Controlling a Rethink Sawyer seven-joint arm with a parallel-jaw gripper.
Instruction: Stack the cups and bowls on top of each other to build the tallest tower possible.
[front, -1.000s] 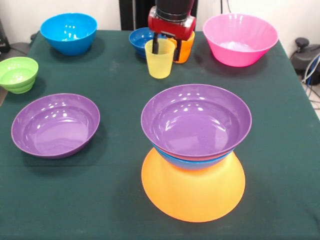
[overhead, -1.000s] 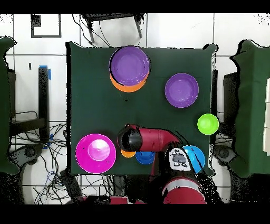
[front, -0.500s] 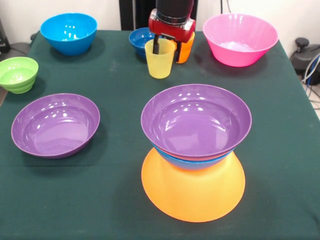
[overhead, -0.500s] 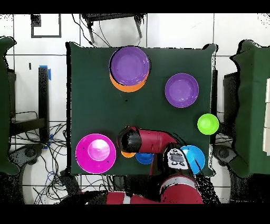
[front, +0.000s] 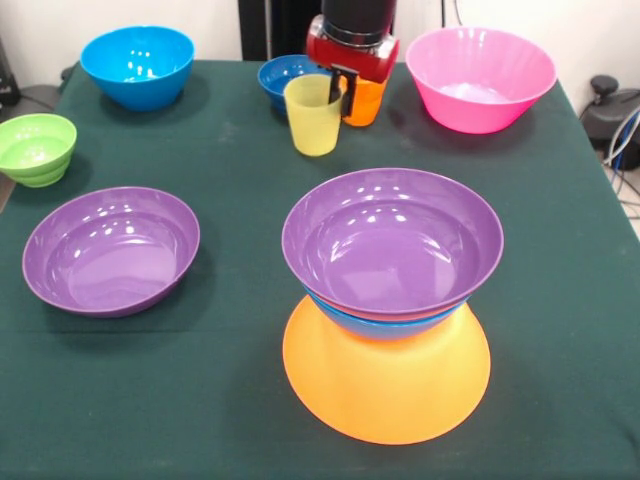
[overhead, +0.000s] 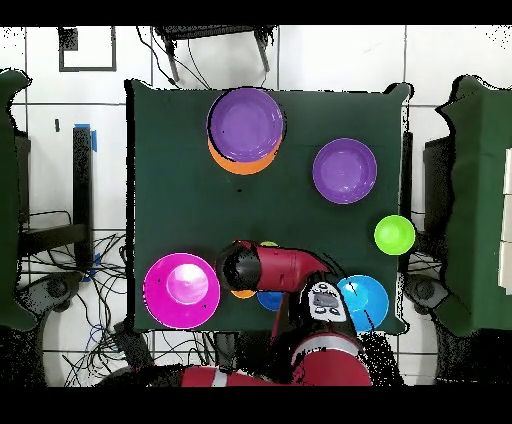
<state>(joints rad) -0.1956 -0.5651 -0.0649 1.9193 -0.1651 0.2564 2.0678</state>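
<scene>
The tower stands near the front in the front view: an upside-down yellow-orange bowl, a bright blue bowl on it and a purple bowl on top. It also shows in the overhead view. The yellow cup stands upright at the back. The orange cup is just to its right, partly hidden by my gripper. The gripper hangs low between the two cups, close to the yellow cup's right rim. In the overhead view the arm's head covers this spot.
A small dark blue bowl sits behind the cups. A large pink bowl is at the back right. A bright blue bowl is at the back left, a green bowl at the left edge and a second purple bowl at the middle left.
My gripper has moved a little right, from over the yellow cup towards the orange cup. The yellow cup has shifted slightly left. The bowls have not moved.
</scene>
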